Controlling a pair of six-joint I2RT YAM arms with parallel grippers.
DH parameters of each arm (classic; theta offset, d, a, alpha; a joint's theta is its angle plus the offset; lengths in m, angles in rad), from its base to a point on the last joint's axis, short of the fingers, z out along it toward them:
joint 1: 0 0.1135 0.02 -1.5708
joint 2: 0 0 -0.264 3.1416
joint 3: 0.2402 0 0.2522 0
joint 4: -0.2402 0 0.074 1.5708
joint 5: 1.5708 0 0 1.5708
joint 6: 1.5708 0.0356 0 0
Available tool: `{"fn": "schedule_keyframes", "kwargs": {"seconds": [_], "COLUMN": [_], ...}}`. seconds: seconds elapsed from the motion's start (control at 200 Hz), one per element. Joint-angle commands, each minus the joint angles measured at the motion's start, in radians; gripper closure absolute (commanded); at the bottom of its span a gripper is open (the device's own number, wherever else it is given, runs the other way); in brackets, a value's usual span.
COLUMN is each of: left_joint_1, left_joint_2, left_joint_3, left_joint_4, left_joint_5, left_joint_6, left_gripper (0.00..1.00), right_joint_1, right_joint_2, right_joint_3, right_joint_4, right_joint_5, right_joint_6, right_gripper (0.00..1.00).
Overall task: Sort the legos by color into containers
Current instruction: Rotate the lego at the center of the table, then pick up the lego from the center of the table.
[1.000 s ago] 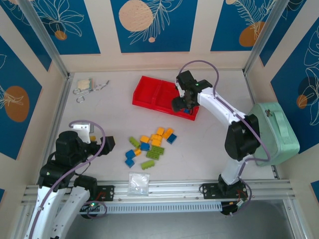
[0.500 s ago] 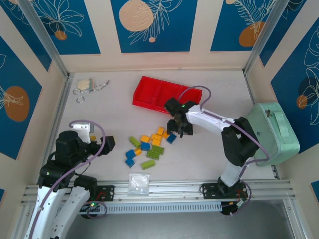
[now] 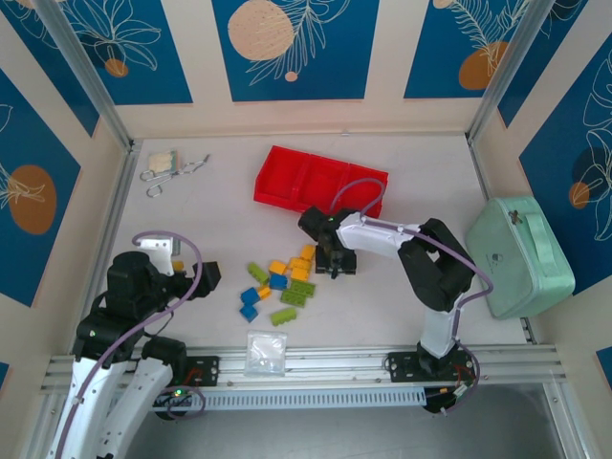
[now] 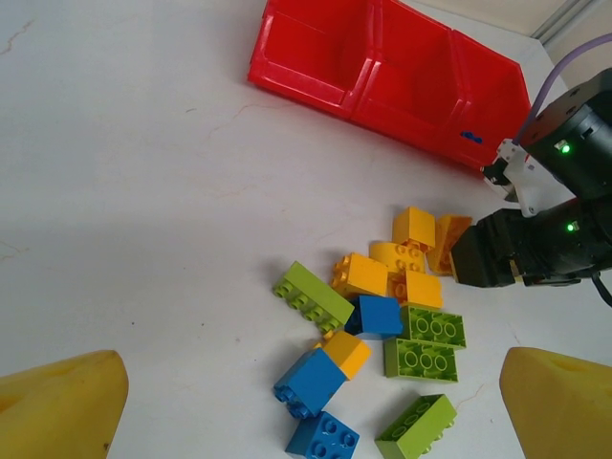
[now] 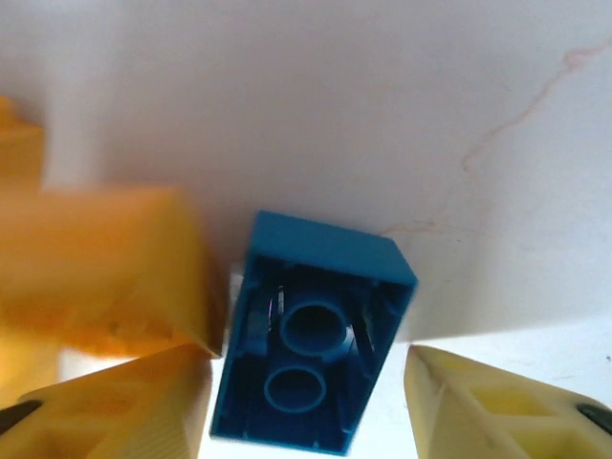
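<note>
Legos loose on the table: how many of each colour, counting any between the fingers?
Lime green legos: 4
Orange-yellow legos: 6
Blue legos: 4, one between the right fingers
Total: 14

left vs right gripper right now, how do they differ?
The left gripper hangs back from the lego pile; the right gripper is down at the pile's edge. The left gripper's jaws stand wide with nothing between them; the right gripper's straddle an upside-down blue brick, with a gap on one side. Both have yellow fingers and both are open.
</note>
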State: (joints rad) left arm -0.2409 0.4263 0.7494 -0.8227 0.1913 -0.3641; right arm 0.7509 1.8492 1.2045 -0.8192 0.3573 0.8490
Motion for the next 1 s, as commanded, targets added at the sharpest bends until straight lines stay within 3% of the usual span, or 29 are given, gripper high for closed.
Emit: {"fn": "schedule_keyframes", "kwargs": {"seconds": [0.0, 0.455, 0.65, 0.99], "left_joint_1": [-0.005, -0.006, -0.005, -0.005], "left_joint_2": [-0.015, -0.012, -0.011, -0.008], "left_joint_3": [-0.012, -0.013, -0.013, -0.013], "left_joint_4": [0.022, 0.022, 0.021, 0.022], "left_joint_5": [0.011, 0.007, 0.007, 0.007], "left_joint_6": [0.017, 0.017, 0.017, 0.017], "left_gripper": [0.01, 0.01, 0.01, 0.01], "right_joint_1": [-0.022, -0.050, -0.079, -0.091], "right_joint_2": [-0.058, -0.130, -0.076, -0.026], "right_joint_3": [-0.041, -0.072, -0.032, -0.044], "right_joint_4": [-0.020, 0.037, 0.009, 0.023], "right_joint_5": [0.017, -0.051, -0.036, -0.044], "right_joint_6": [-0.014, -0.180, -0.259, -0.261], "right_gripper": [0.47, 0.55, 0.55, 0.58]}}
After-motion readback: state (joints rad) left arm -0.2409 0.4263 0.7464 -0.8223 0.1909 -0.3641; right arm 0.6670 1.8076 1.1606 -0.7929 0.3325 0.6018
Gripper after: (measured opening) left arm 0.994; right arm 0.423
